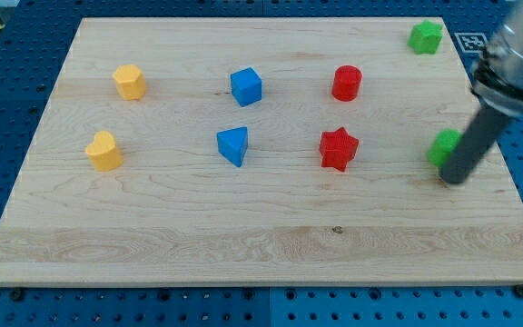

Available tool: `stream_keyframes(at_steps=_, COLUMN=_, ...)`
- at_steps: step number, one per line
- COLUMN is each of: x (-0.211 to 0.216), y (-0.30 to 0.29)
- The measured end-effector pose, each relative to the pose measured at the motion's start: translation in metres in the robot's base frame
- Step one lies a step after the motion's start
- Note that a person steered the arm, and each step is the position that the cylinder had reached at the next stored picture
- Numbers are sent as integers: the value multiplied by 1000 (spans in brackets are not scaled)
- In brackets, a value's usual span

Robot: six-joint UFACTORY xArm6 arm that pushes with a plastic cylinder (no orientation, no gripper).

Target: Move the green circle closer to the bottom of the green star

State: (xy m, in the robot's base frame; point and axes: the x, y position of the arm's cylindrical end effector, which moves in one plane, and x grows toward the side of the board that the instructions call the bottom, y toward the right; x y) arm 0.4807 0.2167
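Observation:
The green star [425,37] sits at the board's top right corner. The green circle [442,146] lies well below it near the right edge, and the rod hides part of its right side. My tip [457,179] rests on the board just below and to the right of the green circle, touching or nearly touching it. The rod leans up toward the view's top right.
A red cylinder [347,83] and a red star [339,149] lie left of the green circle. A blue cube [246,86] and a blue triangle [233,145] are mid-board. Two yellow blocks [130,82] [104,151] are at the left. The board's right edge [507,182] is close to my tip.

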Motion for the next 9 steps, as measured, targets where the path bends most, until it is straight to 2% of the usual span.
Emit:
stream_keyframes(at_steps=1, x=-62, y=-10)
stream_keyframes(at_steps=2, x=-57, y=-7)
stream_keyframes(at_steps=3, x=-32, y=-11)
stream_keyframes(at_steps=5, x=-113, y=-15)
stream_keyframes(at_steps=6, x=-116, y=-15)
stream_keyframes(at_steps=8, x=-55, y=3)
stream_keyframes(at_steps=9, x=-88, y=15)
